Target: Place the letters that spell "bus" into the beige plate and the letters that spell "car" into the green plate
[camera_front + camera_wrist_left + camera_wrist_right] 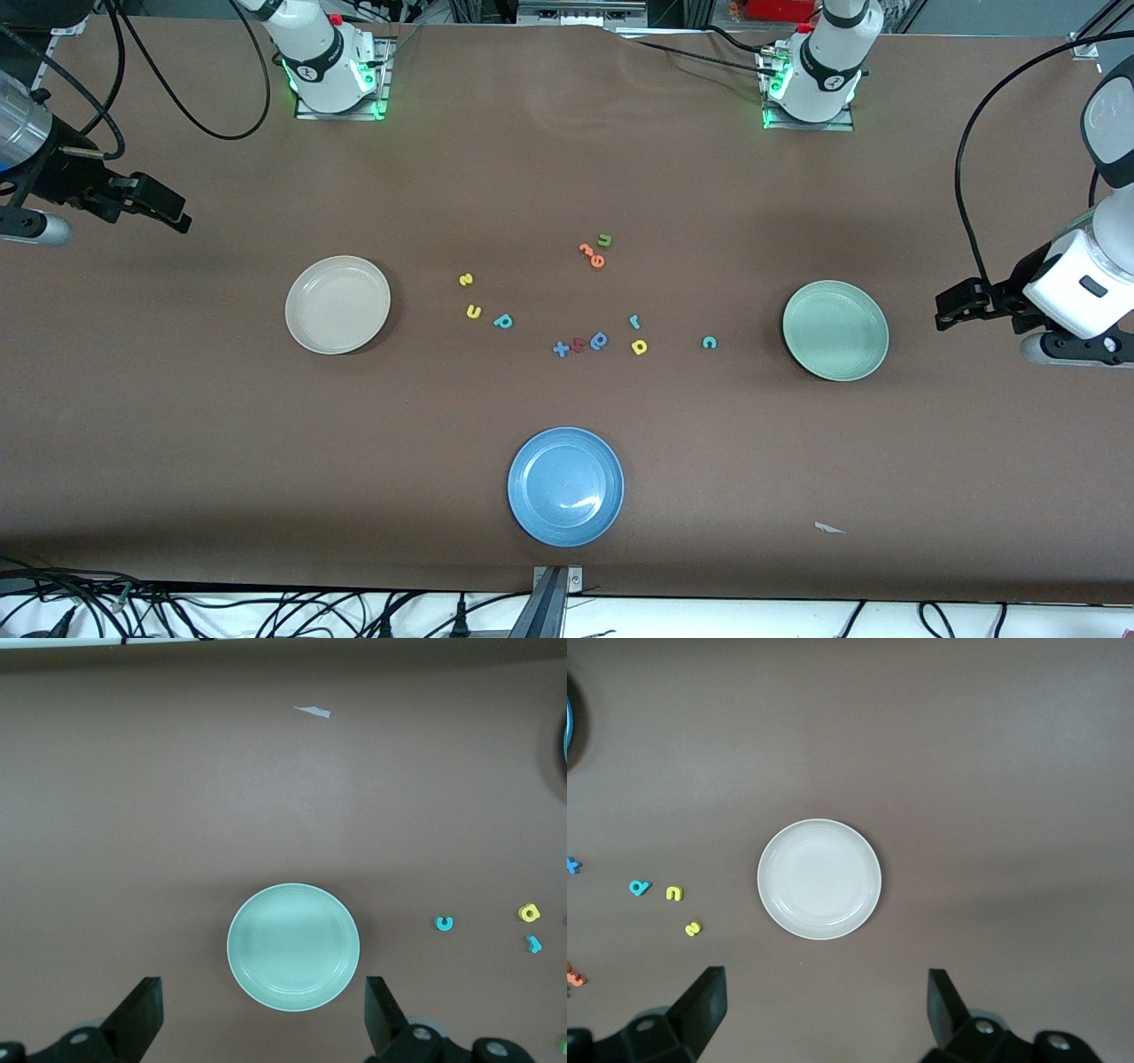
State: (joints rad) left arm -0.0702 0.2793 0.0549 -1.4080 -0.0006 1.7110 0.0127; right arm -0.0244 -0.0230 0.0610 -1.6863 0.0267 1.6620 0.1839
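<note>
Beige plate (337,304): round, shallow, smooth, holding nothing.
Green plate (835,330): same shape, holding nothing.
Left gripper (263,1019): fingers spread wide, holding nothing, waiting.
Right gripper (826,1014): likewise.

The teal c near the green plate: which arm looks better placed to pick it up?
Probably the left. Its hand hangs open at the green plate's end of the table, and the teal c lies beside that plate. The right hand waits open at the other end.

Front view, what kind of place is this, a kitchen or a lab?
Most likely a robotics lab: two arm bases bolted to a brown table, loose cables along its edge, and a staged set of foam letters and plates. Nothing suggests a kitchen.
</note>
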